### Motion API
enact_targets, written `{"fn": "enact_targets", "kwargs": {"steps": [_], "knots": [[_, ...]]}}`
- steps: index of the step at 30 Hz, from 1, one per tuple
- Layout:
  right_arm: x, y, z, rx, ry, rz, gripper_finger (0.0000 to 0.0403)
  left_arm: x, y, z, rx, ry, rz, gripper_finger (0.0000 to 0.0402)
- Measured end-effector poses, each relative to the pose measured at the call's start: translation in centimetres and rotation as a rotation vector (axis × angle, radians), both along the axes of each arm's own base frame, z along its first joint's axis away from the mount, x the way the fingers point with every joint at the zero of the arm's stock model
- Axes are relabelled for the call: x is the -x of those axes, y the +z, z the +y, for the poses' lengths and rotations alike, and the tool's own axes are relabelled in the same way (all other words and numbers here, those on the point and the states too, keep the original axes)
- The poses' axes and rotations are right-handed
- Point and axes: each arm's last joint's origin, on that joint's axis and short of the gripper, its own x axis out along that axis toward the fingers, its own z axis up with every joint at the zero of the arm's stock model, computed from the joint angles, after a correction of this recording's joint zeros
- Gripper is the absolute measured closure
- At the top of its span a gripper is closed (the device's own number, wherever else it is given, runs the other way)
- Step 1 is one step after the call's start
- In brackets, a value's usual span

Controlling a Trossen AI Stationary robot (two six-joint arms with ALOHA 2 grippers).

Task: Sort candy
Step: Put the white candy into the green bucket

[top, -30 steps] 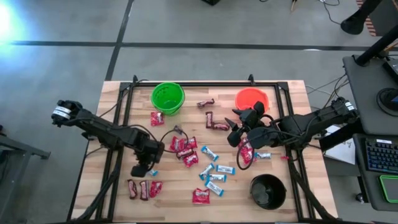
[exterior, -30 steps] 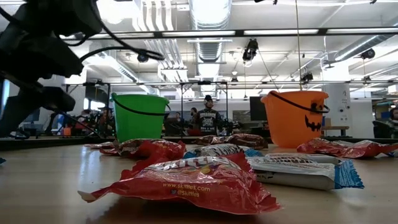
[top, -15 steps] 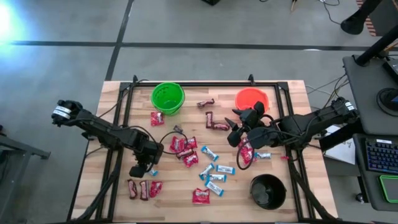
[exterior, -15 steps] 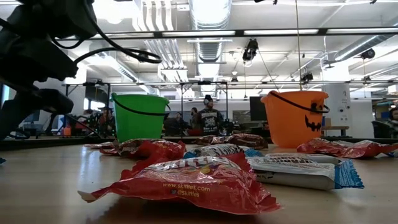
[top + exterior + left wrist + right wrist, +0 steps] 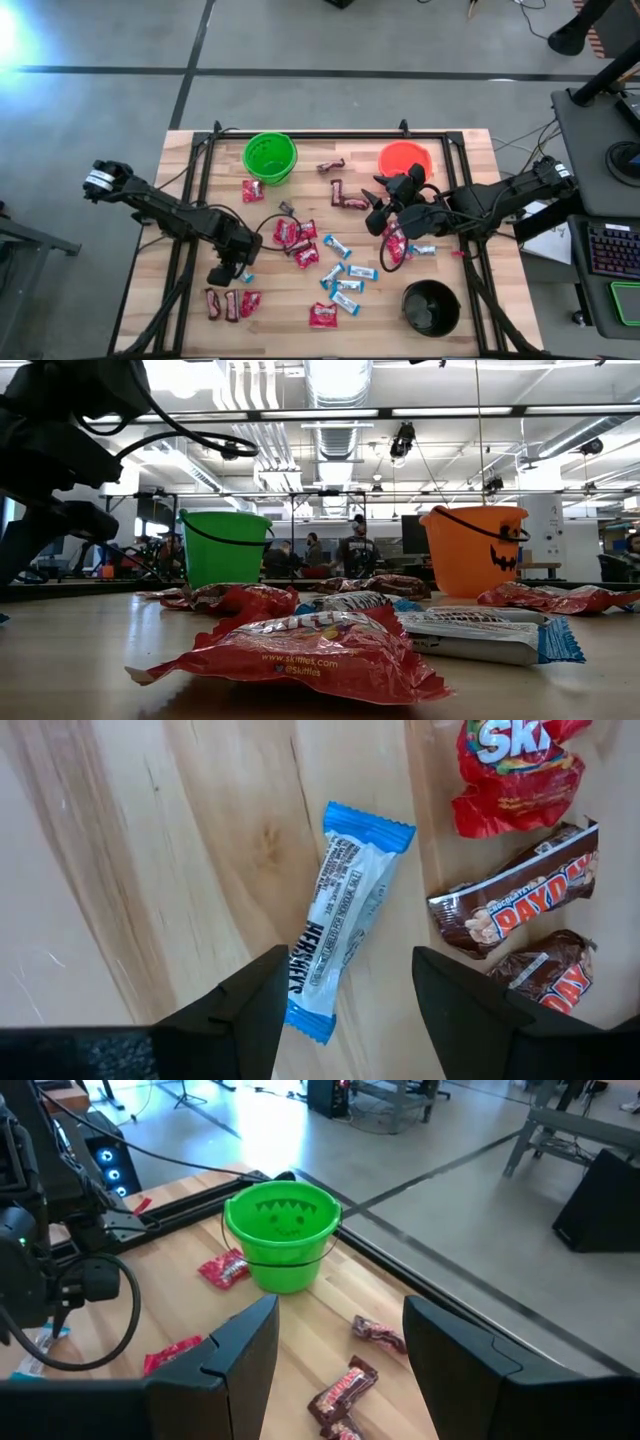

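The candy lies scattered on the wooden table [image 5: 180, 190]: red packets [image 5: 297, 238], light-blue-and-white bars [image 5: 345, 282] and dark brown bars [image 5: 346, 197]. My left gripper [image 5: 224, 273] points steeply down, open, just above one blue-and-white bar [image 5: 345, 920] that lies flat on the wood. Its fingers [image 5: 250, 1010] stand on either side of the bar's near end without touching it. My right gripper [image 5: 378, 208] hangs open and raised over the table's middle right, holding nothing.
A green bucket [image 5: 270, 157] and an orange bucket [image 5: 405, 160] stand at the far side, a black bucket [image 5: 431, 307] at the near right. Two brown bars [image 5: 515, 905] and a red packet [image 5: 515, 770] lie beside the left gripper. A black frame [image 5: 205, 160] runs round the table.
My left gripper has turned a little over the blue-and-white bar, its fingers as wide apart as before. The candy has stayed where it was.
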Motion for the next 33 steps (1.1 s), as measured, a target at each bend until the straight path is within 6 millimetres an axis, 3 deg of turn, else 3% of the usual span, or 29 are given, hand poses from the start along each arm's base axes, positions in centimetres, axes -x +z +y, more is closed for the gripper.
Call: {"fn": "enact_targets", "kwargs": {"steps": [7, 15, 24, 28, 33], "knots": [[0.0, 0.0, 0.0, -0.008, -0.004, -0.007, 0.0199, 0.0, -0.1, 0.0, -0.002, 0.003, 0.007, 0.0205], [0.0, 0.0, 0.0, -0.007, -0.005, -0.006, 0.0199, -0.6, -2.1, -0.1, -0.052, 0.008, 0.109, 0.0206], [0.0, 0.0, 0.0, -0.006, -0.004, -0.004, 0.0199, -1.5, -2.6, -0.3, -0.095, 0.021, 0.138, 0.0209], [0.0, 0.0, 0.0, -0.006, -0.004, -0.004, 0.0199, -1.7, -2.7, -0.3, -0.107, 0.021, 0.134, 0.0238], [0.0, 0.0, 0.0, -0.006, -0.004, -0.003, 0.0199, -1.7, -2.7, -0.3, -0.12, 0.022, 0.122, 0.031]]}}
